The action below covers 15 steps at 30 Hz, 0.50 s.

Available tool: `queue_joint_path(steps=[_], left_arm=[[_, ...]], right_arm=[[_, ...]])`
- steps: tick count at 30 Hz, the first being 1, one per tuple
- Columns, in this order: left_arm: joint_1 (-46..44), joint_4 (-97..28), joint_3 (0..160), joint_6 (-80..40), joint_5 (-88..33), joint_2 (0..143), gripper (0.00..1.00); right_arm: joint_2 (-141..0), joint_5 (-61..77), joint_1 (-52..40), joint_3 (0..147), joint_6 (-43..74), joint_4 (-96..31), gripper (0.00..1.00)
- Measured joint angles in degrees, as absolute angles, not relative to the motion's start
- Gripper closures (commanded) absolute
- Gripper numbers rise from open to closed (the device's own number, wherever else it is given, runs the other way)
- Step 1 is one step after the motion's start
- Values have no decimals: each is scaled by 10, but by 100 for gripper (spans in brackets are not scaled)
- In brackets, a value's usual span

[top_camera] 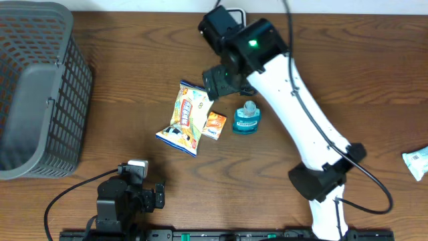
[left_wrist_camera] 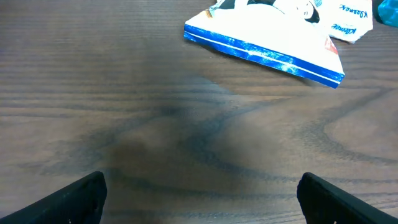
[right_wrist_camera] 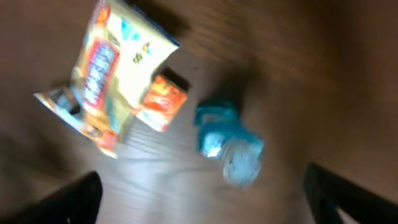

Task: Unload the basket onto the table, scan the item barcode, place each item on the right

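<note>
Three items lie mid-table: a yellow snack bag (top_camera: 184, 119), a small orange packet (top_camera: 214, 124) against its right edge, and a blue bottle (top_camera: 246, 119) beside that. My right gripper (top_camera: 216, 82) hangs open just above the bag's top right corner, holding nothing. Its blurred wrist view looks down on the snack bag (right_wrist_camera: 112, 74), orange packet (right_wrist_camera: 163, 101) and blue bottle (right_wrist_camera: 227, 140), with the bottle's cap in view between its fingertips (right_wrist_camera: 68, 202). My left gripper (top_camera: 148, 194) rests open near the front edge, facing the bag's blue-edged bottom (left_wrist_camera: 267, 43). No barcode can be made out.
A grey mesh basket (top_camera: 63, 87) stands at the far left. A white packet (top_camera: 418, 161) lies at the right edge. The right arm's white link (top_camera: 301, 114) stretches diagonally over the table's right half. Cables trail near the front.
</note>
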<state>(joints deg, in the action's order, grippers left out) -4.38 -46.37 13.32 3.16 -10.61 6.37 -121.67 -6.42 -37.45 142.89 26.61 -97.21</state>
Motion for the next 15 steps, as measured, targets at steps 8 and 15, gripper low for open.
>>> queue_joint_path(steps=[8, 15], left_arm=[[-44, -463, 133, 31, -106, 64, 2], [-44, -464, 133, 32, -106, 64, 2]], right_arm=[[-1194, -42, -385, 1397, 659, -970, 1], [-1194, -45, -400, 1259, 896, -968, 1]])
